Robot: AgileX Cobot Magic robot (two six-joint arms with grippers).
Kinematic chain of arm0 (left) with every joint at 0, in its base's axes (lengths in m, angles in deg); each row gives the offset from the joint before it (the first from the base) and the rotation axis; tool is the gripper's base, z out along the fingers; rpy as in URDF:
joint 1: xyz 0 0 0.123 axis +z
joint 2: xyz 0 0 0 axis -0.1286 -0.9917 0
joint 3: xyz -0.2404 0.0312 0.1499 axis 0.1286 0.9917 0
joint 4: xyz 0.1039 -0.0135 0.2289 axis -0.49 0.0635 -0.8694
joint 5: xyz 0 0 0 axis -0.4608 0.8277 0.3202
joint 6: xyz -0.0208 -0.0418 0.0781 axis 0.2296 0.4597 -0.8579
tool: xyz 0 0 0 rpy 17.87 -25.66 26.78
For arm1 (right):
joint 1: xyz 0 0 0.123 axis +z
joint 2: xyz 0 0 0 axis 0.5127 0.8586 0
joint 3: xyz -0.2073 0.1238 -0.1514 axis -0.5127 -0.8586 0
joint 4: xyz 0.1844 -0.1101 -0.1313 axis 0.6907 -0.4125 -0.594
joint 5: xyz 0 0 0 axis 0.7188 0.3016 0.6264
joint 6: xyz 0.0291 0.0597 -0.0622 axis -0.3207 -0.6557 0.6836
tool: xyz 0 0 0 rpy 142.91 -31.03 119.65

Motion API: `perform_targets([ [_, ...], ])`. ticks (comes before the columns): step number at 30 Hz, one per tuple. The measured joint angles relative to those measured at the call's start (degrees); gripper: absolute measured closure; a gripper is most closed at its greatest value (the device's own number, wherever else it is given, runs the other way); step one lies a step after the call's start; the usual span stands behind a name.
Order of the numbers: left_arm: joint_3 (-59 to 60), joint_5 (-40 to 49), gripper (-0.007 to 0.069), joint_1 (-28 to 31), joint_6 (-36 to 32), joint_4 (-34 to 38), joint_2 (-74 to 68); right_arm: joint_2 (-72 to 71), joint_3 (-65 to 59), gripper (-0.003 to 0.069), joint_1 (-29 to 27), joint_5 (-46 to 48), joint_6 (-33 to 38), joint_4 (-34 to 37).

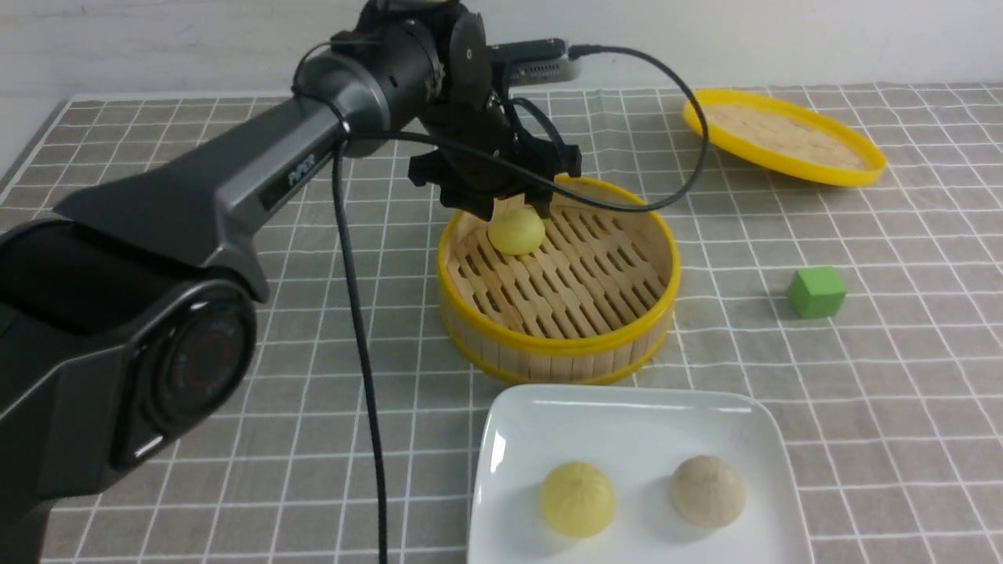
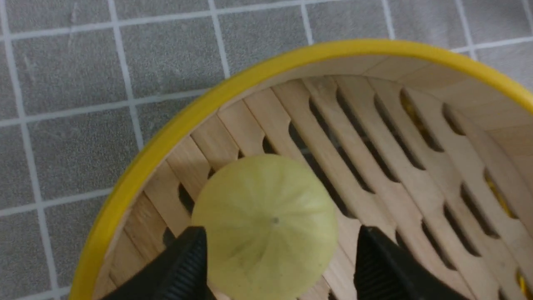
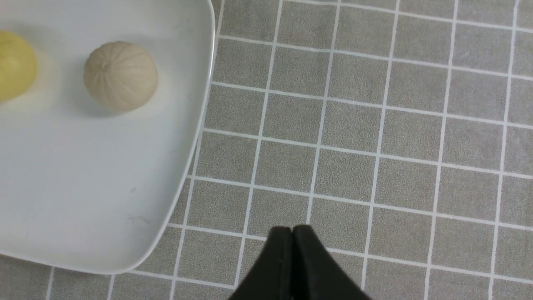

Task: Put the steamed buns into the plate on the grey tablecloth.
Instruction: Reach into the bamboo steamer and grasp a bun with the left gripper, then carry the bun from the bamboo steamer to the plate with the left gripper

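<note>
Between the spread fingers of the left gripper (image 2: 282,241), one yellow bun (image 2: 266,225) is seated, ungripped, in the steamer basket (image 2: 145,154). Beside the closed right gripper (image 3: 292,233), the beige bun (image 3: 120,75) and second yellow bun (image 3: 14,64) are seated on the plate (image 3: 83,208).

Three small round steamed buns with pleated tops are in sight: one pale yellow bun (image 1: 515,231), a second pale yellow bun (image 1: 577,499) and a single beige-white bun (image 1: 707,490). One glossy white square plate (image 1: 627,415) at the bench's near edge holds two of them. One round bamboo steamer basket with a yellow rim (image 1: 548,345) holds one. There is one flat round yellow-rimmed lid (image 1: 783,135) toward the far right corner, one green cube (image 1: 816,292), and one grey tablecloth with a white grid (image 1: 862,392). Two black claws show: the left claw (image 1: 517,205) and the right claw (image 3: 292,233).
</note>
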Motion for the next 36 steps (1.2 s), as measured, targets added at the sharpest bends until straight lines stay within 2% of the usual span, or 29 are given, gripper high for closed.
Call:
perform_targets([
  [5,0.0,-0.5,0.0215,0.0,0.0,-0.2,-1.2,0.0,0.0,0.065,0.0,0.0,0.0,0.0],
  [7,-0.1,-0.4,0.0316,0.0,0.0,-0.2,-1.3,0.0,0.0,0.0648,0.0,-0.1,0.0,0.0],
  [9,-0.3,1.0,0.0463,0.0,0.0,0.0,-1.3,0.0,0.0,0.0648,0.0,-0.3,0.0,0.0],
  [11,-0.3,3.5,0.0561,0.0,-0.1,0.6,-0.6,0.0,0.0,0.0647,0.0,-0.4,0.0,0.0],
  [12,-0.3,5.5,0.0587,0.0,-0.2,0.9,0.5,0.0,0.0,0.0645,0.0,-0.5,0.0,0.0],
  [17,0.1,13.2,0.0603,-0.1,-1.3,0.2,8.8,0.0,0.0,0.0642,0.0,-1.6,0.0,0.0],
  [19,0.0,17.4,0.0606,-0.1,-2.6,-1.0,16.4,0.0,0.0,0.064,0.0,-2.7,0.0,0.0],
  [25,9.0,18.8,0.0606,-0.1,-3.7,-0.9,34.2,0.0,0.0,0.064,0.0,-4.8,0.4,-0.1],
  [26,16.4,18.9,0.0606,-0.1,-3.7,1.3,39.6,0.0,0.0,0.064,0.0,-5.2,0.5,-0.1],
  [27,17.4,18.9,0.0606,-0.1,-3.7,1.6,40.1,0.0,0.0,0.064,0.0,-5.2,0.5,-0.1],
  [28,25.3,18.9,0.0606,-0.4,-3.9,4.1,44.3,0.0,0.0,0.0639,0.0,-5.5,0.6,-0.1],
  [29,26.3,18.9,0.0606,-0.4,-3.9,4.4,44.3,0.0,0.0,0.0639,0.0,-5.5,0.6,-0.1],
  [31,40.0,17.7,0.0606,-2.9,-3.9,7.5,48.0,0.0,0.0,0.0637,0.0,-6.0,0.6,-0.1],
  [34,49.8,12.3,0.0603,-6.7,-3.9,10.2,48.7,0.0,0.0,0.0637,0.0,-6.3,0.6,-0.1],
  [36,56.9,4.6,0.0603,-12.3,-3.9,11.9,47.7,0.0,0.0,0.0634,0.0,-6.6,0.6,-0.1],
])
